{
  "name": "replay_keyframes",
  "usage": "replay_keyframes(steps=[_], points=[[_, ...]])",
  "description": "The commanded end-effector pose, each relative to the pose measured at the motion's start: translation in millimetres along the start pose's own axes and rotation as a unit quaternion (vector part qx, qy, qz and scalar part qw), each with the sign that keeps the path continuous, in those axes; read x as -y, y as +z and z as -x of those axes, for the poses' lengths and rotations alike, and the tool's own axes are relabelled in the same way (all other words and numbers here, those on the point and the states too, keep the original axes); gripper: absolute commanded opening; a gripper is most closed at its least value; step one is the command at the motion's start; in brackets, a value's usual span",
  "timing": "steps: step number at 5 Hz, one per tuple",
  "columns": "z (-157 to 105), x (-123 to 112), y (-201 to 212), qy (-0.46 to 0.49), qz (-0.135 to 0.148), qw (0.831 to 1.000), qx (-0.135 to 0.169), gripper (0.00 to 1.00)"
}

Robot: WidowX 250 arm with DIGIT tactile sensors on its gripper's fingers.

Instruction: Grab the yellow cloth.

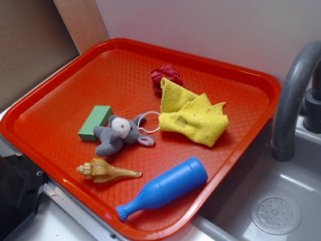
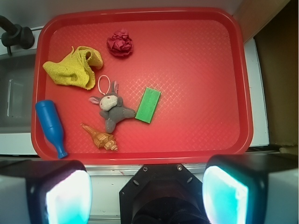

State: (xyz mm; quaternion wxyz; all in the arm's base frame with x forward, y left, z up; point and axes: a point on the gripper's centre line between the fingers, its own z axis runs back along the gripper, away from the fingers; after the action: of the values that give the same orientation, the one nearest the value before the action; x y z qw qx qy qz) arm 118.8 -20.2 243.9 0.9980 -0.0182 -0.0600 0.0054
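Observation:
The yellow cloth (image 1: 193, 114) lies crumpled on the red tray (image 1: 60, 95), right of the grey plush mouse (image 1: 120, 134) and just in front of the small red fabric ball (image 1: 167, 77). In the wrist view the cloth (image 2: 74, 67) sits at the tray's upper left. My gripper (image 2: 147, 196) is high above the tray's near edge, far from the cloth. Its two pads (image 2: 67, 198) stand wide apart with nothing between them. The gripper does not show in the exterior view.
Also on the tray are a green block (image 1: 95, 122), a tan seashell (image 1: 106, 171) and a blue bottle-shaped toy (image 1: 164, 188). A grey sink (image 1: 273, 206) with a faucet (image 1: 291, 95) lies beside the tray. A wall stands behind.

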Motion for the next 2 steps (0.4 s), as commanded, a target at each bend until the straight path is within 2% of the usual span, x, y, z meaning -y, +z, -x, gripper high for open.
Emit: replay_keyframes(steps=[1,2], points=[[0.0,0.0,0.0,0.0,0.0,1.0,0.0,1.0],[-5.3,8.1,-0.6,-0.06,0.02,0.998,-0.015,1.0]])
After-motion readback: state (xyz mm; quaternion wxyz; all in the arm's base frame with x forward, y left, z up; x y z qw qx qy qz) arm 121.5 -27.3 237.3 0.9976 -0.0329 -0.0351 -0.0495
